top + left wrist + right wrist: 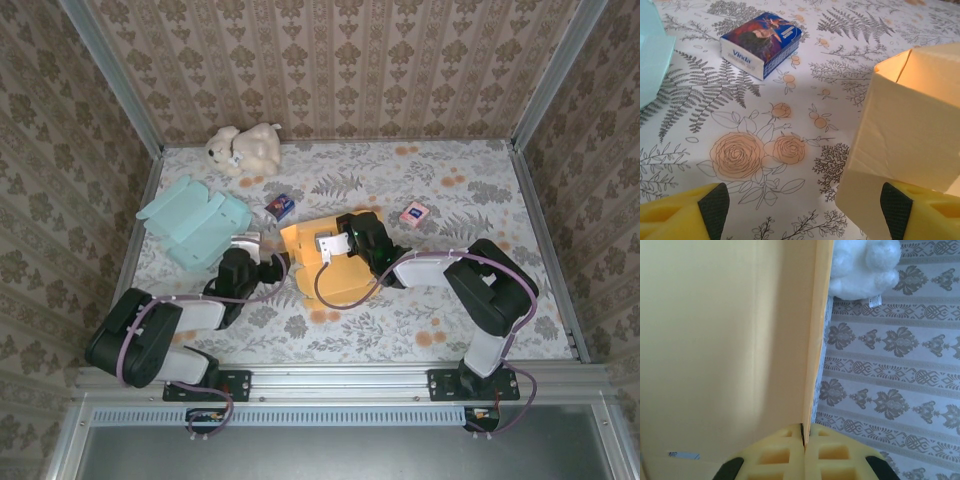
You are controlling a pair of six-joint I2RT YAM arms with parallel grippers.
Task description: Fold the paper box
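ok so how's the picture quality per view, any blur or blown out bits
Top external: even light, sharp throughout, only soft shadows. Left wrist: tissue pack crisp with readable print, paper box glowing brighter at its open top corner. Right wrist: the box wall sits very close and looks soft and featureless, plush toy pale but not blown out, wallpaper reasonably sharp.

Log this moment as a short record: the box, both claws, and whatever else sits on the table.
box: yellow box, walls partly standing, folding unfinished
left claw: open, low over the table, a box corner beside one finger, nothing gripped
right claw: shut on the thin edge of a yellow box wall
other items: teal box lying unfolded at the left; blue pack; pink pack; plush toy by the far wall
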